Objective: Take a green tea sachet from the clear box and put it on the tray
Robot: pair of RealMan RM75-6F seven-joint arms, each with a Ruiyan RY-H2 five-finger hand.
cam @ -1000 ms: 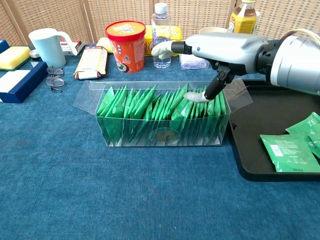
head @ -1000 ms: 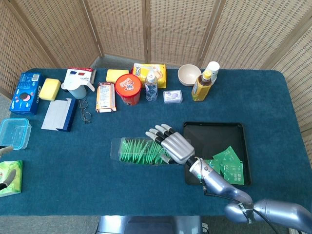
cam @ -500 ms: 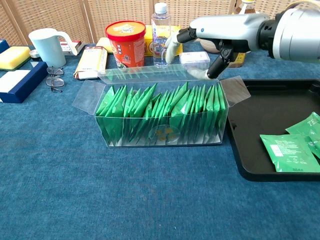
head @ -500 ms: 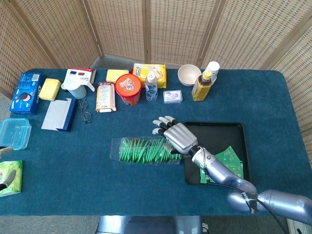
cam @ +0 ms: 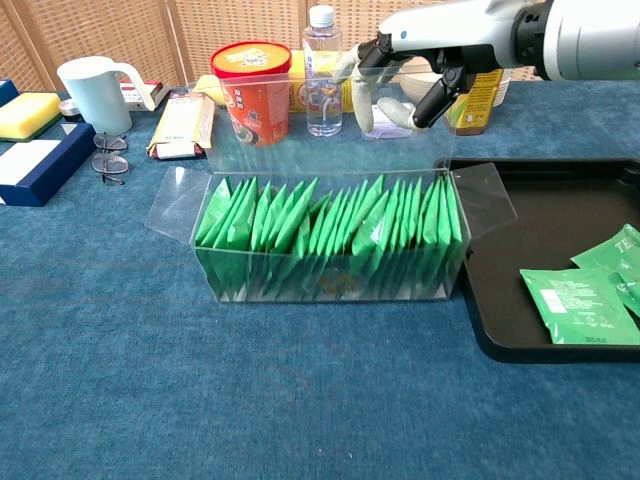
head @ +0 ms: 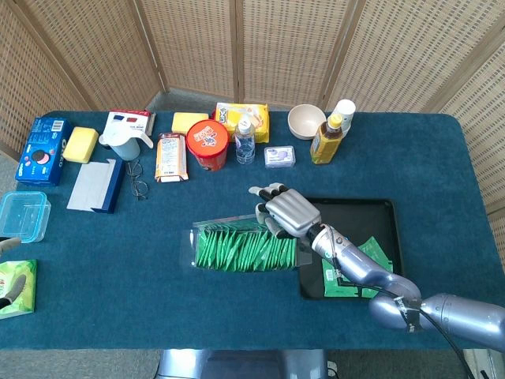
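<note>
The clear box stands mid-table just left of the black tray, packed with upright green tea sachets. Its rear lid flap stands raised, its top edge against my right hand's fingers. My right hand hovers above the box's right end, fingers apart and curled down, with no sachet in it. From the head view the same hand sits over the box beside the tray. Several sachets lie on the tray. Only the left hand's fingertips show at the left edge.
Behind the box stand a red cup, a water bottle, a tea bottle and a bowl. A mug, glasses and a blue case are at the back left.
My right hand has risen out of the sachets and drawn back, with no sachet. The rear lid flap has come up with it, and the box has shifted slightly toward the tray.
</note>
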